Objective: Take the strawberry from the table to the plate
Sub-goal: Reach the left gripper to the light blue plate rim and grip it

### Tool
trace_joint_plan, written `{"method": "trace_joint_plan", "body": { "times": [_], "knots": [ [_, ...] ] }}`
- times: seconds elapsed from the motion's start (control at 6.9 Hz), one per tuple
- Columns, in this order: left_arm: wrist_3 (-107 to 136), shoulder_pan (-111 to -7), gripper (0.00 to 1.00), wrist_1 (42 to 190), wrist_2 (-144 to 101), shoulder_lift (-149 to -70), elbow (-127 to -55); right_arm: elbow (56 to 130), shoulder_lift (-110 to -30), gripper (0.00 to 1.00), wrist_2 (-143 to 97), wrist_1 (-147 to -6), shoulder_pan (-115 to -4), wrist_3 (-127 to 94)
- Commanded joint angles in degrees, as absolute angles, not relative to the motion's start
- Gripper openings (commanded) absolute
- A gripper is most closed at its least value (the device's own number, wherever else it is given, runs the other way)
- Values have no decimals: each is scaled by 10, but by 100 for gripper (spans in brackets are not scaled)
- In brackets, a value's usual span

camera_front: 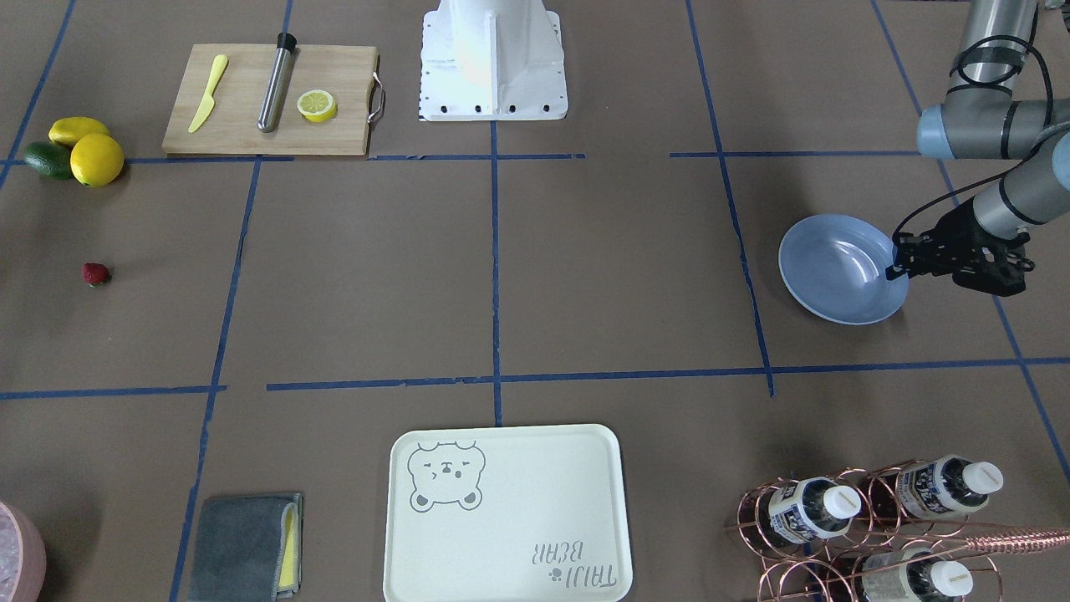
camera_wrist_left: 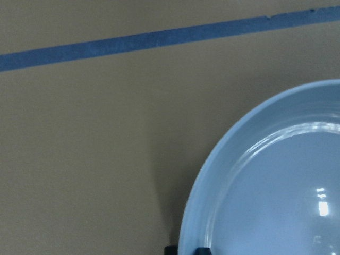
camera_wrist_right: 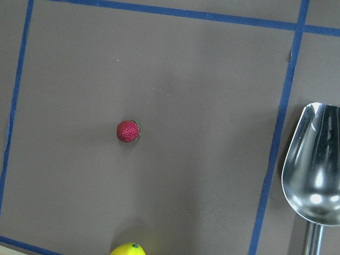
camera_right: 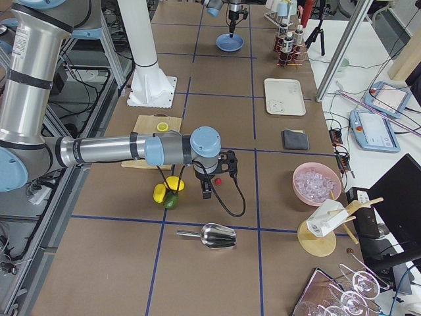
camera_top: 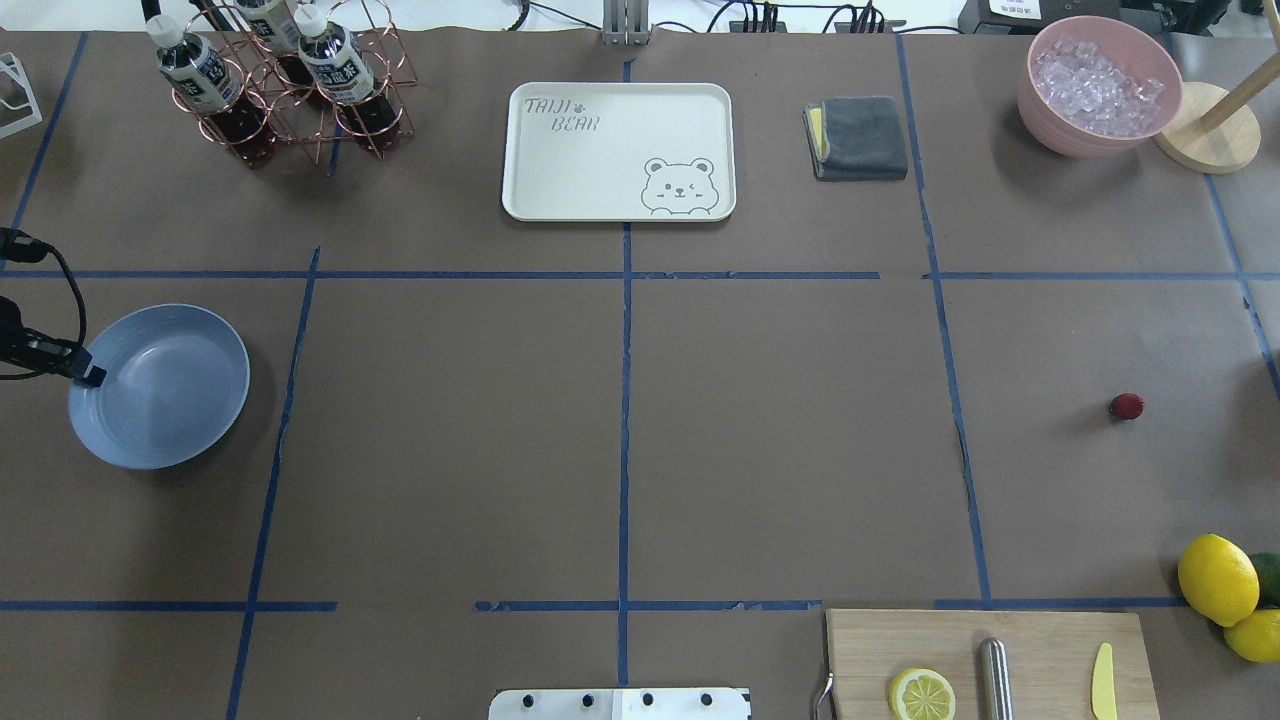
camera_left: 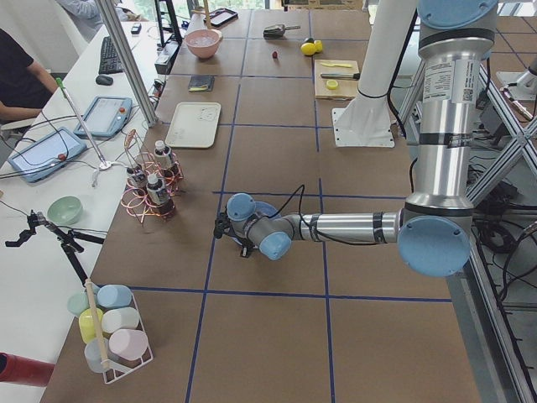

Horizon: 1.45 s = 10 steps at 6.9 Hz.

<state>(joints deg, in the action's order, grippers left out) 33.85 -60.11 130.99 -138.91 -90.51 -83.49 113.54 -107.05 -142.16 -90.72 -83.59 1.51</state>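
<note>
The strawberry (camera_front: pixel 96 273), small and dark red, lies alone on the brown table (camera_front: pixel 585 276), far across from the plate. In the right wrist view the strawberry (camera_wrist_right: pixel 127 130) sits near the centre, with no fingers in frame. My right gripper (camera_right: pixel 207 191) hovers beside the berry, wide open. The light-blue plate (camera_front: pixel 836 267) rests on the table with nothing in it. My left gripper (camera_front: pixel 896 269) is closing on its rim; the fingertips (camera_wrist_left: pixel 171 248) straddle the plate (camera_wrist_left: pixel 276 186) edge.
Two lemons (camera_front: pixel 96 159) and an avocado (camera_front: pixel 46 159) lie near the berry. A cutting board (camera_front: pixel 251 125) holds a lemon half, knife and metal cylinder. A bear tray (camera_front: pixel 506 514), grey cloth (camera_front: pixel 242 548), bottle rack (camera_front: pixel 878 527), ice bowl (camera_top: pixel 1100 85) and metal scoop (camera_wrist_right: pixel 316 159) stand around.
</note>
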Motion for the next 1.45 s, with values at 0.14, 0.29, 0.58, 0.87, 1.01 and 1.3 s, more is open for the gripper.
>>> {"method": "trace_joint_plan", "body": {
  "times": [0.14,0.29,0.58,0.87,1.01,1.3],
  "knots": [
    [570,-599,0,1312,-1456,-947,-944,1136,-1071,100,-1422,-905,-836,15],
    [654,-557,0,1316,-1449,-971,-974,1136,-1071,100,-1422,-905,-836,15],
    [821,-427,0,1316,-1344,-1083,-976,1136,-1071,100,-1422,-904,-836,14],
    [875,-327,0,1316,-1249,-1156,-946,1136,-1071,100,-1422,-904,-836,14],
    [875,-301,0,1316,-1223,-1174,-920,1136,-1071,100,-1422,-904,-836,14],
    [872,-289,0,1331,-1187,-1178,-897,1136,-1071,100,-1427,-904,-836,14]
  ]
}}
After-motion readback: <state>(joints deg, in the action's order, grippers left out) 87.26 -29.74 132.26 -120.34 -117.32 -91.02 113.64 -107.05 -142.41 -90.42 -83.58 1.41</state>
